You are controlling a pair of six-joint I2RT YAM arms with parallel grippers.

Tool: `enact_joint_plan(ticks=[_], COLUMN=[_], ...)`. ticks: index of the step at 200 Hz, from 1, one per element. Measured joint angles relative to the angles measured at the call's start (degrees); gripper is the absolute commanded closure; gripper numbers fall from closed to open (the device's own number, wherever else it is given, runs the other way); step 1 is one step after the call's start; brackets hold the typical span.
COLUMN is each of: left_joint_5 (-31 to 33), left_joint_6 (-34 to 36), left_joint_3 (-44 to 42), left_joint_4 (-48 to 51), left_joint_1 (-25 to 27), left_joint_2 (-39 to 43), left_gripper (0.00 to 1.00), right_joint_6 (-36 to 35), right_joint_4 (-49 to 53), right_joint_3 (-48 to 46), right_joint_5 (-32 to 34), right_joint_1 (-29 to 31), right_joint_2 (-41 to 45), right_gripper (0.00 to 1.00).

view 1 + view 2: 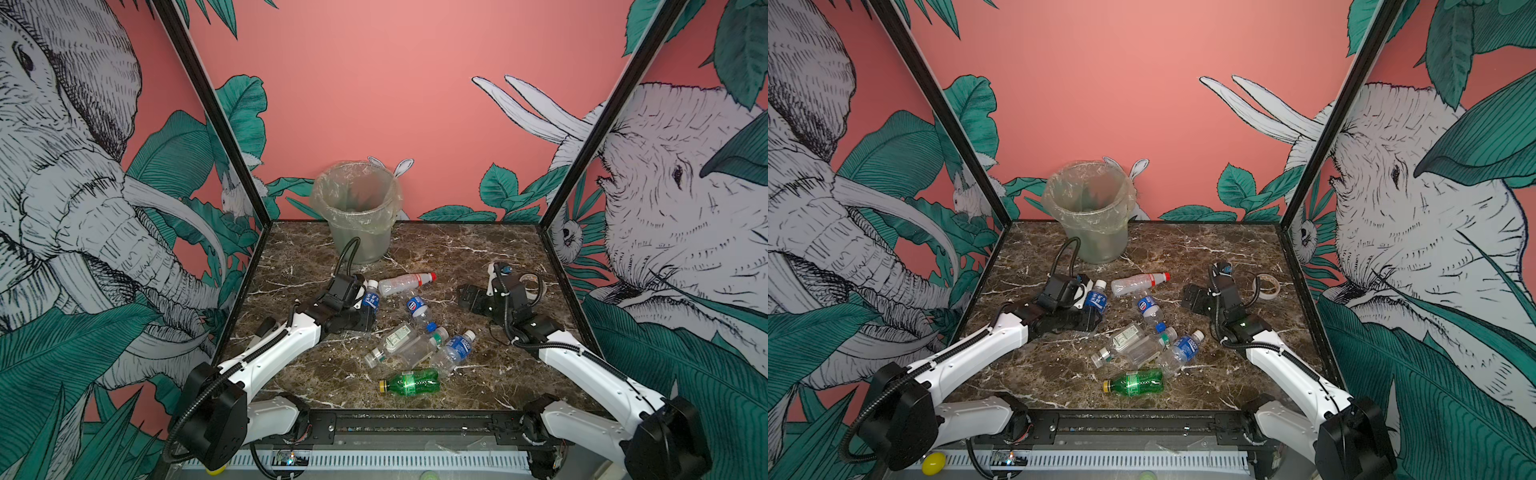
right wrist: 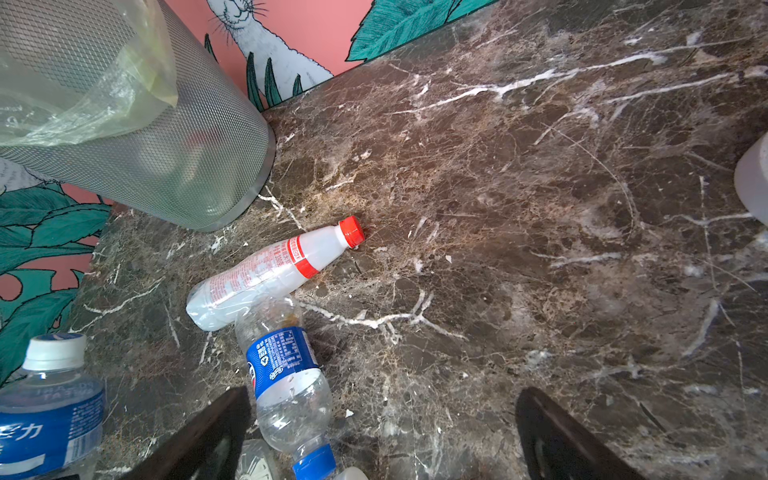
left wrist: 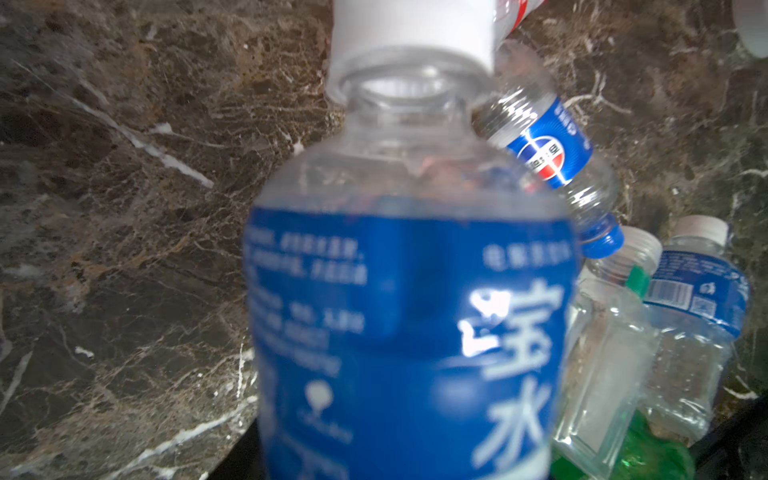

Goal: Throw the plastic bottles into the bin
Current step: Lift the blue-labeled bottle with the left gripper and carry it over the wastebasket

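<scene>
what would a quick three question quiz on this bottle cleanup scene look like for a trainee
1. True or false: the left gripper is shut on a white-capped bottle with a blue label.
2. Multiple choice: the cap of the green bottle is A red, B yellow, C blue.
3. Short answer: which gripper stands open?
Key: 1 true; 2 B; 3 the right gripper.
</scene>
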State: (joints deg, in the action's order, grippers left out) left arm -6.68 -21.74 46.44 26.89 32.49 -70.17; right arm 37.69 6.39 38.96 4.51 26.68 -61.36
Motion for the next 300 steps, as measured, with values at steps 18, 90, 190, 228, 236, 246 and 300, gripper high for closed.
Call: enact_joint_plan(ticks=[18, 90, 190, 228, 236, 246, 300], left_joint_5=[-0.02, -2.49, -10.62, -10.29, -10.1, -9.94, -9.9], left_joint_6=[-0.39, -3.98, -11.91, -15.04, -15.82, -16.76, -22.56], left_joint_3=[1.09, 2.38, 0.11, -3.17, -3.89, -4.72, -11.17], left_joint_4=[-0.09, -4.72, -16.76, -21.79, -22.58, -23.45, -31.58], left_joint_1=[-0.02, -1.68, -11.1, -11.96, -12.33, -12.81, -17.07], left_joint_2=[0.17, 3.48, 2.97, 3.76, 3.76, 3.76, 4.79], left_gripper=[0.65, 0.65, 0.69, 0.69, 0.69, 0.69, 0.67], right_joint_6=[0.02, 0.22, 0.9, 0.85, 0.81, 0.68, 0.7], right_joint_4=[-0.15, -1.4, -2.4, -2.21, -2.23, -2.14, -1.22], right_joint_3=[0.0, -1.31, -1.29, -0.66, -0.61, -0.61, -0.61], right_joint_5=[-0.04, -0.22, -0.26, -0.59, -0.72, -0.92, -1.68], right_joint_1=[0.0, 0.0, 0.0, 0.0, 0.0, 0.0, 0.0], right_joint_2=[0.15, 1.73, 2.25, 1.97, 1.97, 1.95, 1.95], right_gripper=[0.01, 0.01, 0.01, 0.01, 0.01, 0.01, 0.01])
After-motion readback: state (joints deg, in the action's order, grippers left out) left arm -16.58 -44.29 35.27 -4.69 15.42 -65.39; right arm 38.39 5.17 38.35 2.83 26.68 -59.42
